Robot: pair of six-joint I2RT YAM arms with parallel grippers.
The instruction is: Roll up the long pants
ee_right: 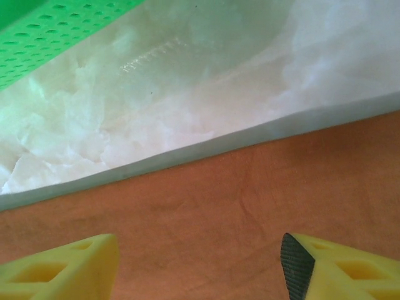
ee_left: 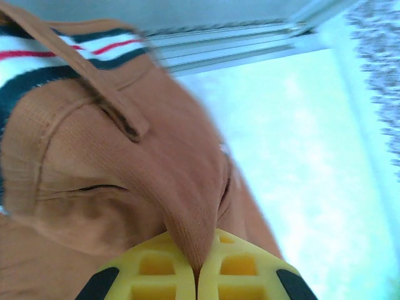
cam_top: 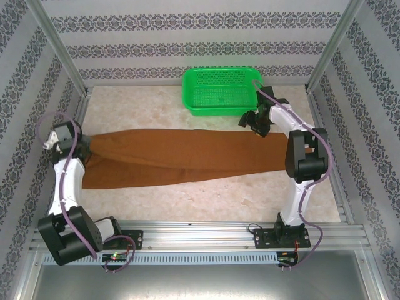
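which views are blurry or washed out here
Left wrist: motion-smeared, worst on the rails behind the long pants; the table is blown out bluish-white. Right wrist: the green basket is soft, the long pants a little clearer. Top external: evenly lit, sharp, no glare.

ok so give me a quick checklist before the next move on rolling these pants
1. Left fingers shut on the long pants: ok, a fold of fabric near the striped waistband is pinched between them.
2. Right fingers open: ok, spread wide over the fabric.
3. Right fingers gripping the fabric: not ok, nothing is held.
4. Right fingers touching the fabric: cannot tell.
5. Pants laid out lengthwise on the table: ok, though the left end is bunched.
6. Green basket apart from the pants: ok, but the right arm is close to it.
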